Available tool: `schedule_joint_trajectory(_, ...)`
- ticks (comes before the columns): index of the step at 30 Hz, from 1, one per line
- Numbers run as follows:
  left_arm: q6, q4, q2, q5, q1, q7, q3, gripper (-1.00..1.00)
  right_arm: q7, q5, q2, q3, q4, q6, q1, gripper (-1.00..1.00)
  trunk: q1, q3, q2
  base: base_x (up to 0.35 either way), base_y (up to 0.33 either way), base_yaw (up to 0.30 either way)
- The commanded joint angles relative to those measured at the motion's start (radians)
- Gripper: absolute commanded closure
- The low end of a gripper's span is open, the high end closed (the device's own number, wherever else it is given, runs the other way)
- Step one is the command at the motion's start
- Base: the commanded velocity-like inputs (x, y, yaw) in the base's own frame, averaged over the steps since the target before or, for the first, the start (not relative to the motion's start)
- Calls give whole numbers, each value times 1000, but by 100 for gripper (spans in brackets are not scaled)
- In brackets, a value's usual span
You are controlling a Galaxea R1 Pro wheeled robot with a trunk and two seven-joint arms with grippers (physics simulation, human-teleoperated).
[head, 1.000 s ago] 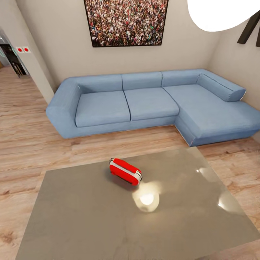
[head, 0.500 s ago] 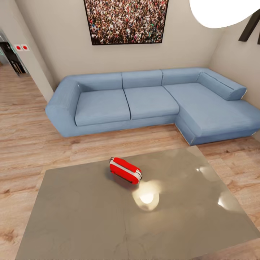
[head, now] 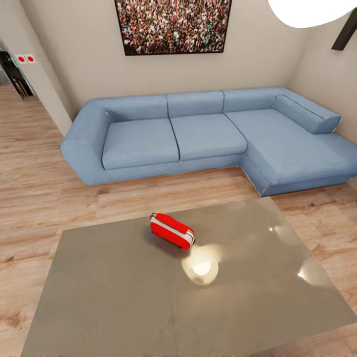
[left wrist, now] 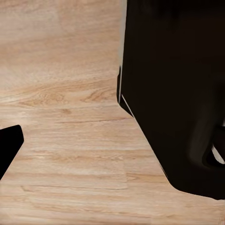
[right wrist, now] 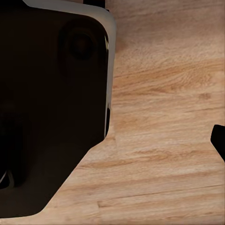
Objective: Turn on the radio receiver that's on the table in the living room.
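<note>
The red radio receiver (head: 171, 231), with its white band, lies on the glossy grey-taupe table (head: 119, 292), a little left of the middle and toward the far edge. It rests at a slant, one end pointing to the sofa. Nothing touches it. In the left wrist view a dark fingertip (left wrist: 8, 148) pokes in over the wooden floor beside the robot's black body (left wrist: 178, 93). The right wrist view likewise has a dark fingertip (right wrist: 219, 139) at the frame edge and the black body (right wrist: 47, 103). Neither view shows how the jaws stand.
A light-blue L-shaped sofa (head: 198, 136) stands beyond the table against the wall, under a crowd picture (head: 173, 25). Wooden floor (head: 39, 188) runs between the table and the sofa. A doorway (head: 12, 74) opens at the far left. A bright lamp glare (head: 201, 267) reflects on the tabletop.
The whole head view has shifted slightly: the camera moved, so the sofa and picture sit a little higher. The radio lies in the same place on the table.
</note>
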Motion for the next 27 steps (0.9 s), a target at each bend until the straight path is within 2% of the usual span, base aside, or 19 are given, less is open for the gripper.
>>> schedule_joint_trajectory(1, 0, -6, 0, 0, 0, 2, 0, -100, 1, 0, 0, 0, 0, 0, 0, -100, 0, -2, 0, 0, 0, 0)
schedule_joint_trajectory(23, -2, -5, 6, 2, 0, -4, 0, -100, 15, 3, 0, 0, 0, -2, 0, -100, 0, -38, 0, 0, 0, 0)
schedule_joint_trajectory(27, -3, -7, 6, 3, 0, -8, 0, -100, 14, 3, 0, 10, -1, -2, 0, -100, 0, -44, 0, 0, 0, 0)
